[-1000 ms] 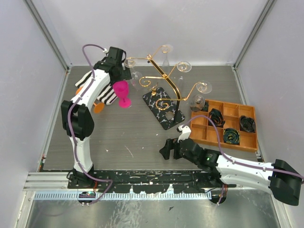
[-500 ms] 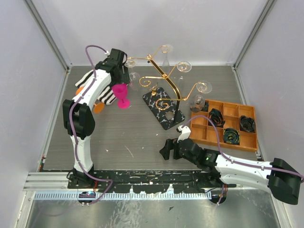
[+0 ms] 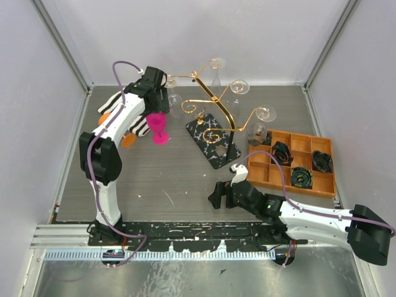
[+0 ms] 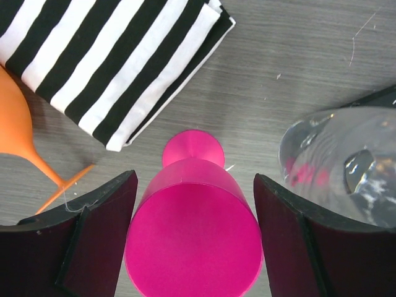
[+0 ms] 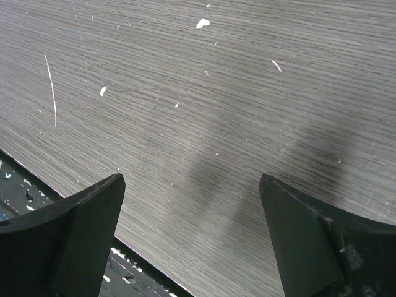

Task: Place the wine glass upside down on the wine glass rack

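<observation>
The pink wine glass (image 4: 192,247) is held upright above the grey table (image 4: 297,62), left of the gold wine glass rack (image 3: 210,136). The left gripper (image 4: 193,178) straddles its bowl, fingers right against it. A clear glass (image 4: 346,161) at the rack's nearest arm crowds one finger. A striped cloth (image 4: 111,62) and an orange glass (image 4: 21,136) lie on the other side. The right gripper (image 5: 192,185) gapes wide over the tabletop.

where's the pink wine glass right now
The pink wine glass sits far left in the top view, held in the left gripper, with the striped cloth to its left and the wine glass rack to its right.
</observation>
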Robot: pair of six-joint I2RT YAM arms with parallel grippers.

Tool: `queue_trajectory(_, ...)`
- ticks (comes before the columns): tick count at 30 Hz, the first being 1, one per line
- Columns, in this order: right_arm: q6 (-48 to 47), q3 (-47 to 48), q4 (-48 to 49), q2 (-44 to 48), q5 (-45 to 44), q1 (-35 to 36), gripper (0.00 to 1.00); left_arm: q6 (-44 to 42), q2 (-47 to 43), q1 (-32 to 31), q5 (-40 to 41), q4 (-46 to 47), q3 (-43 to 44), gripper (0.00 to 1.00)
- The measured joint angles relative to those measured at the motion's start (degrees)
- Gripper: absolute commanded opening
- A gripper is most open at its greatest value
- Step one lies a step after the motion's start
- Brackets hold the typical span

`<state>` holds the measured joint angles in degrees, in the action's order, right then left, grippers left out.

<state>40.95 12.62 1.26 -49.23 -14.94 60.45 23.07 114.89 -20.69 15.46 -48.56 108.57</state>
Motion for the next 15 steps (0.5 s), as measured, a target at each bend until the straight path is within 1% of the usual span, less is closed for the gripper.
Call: queue_trajectory(15, 0.2, -0.1, 0.0, 0.0, 0.0, 0.0, 0.96, 1.3, -11.2, -0.6, 0.3, 0.7, -14.4, 0.81)
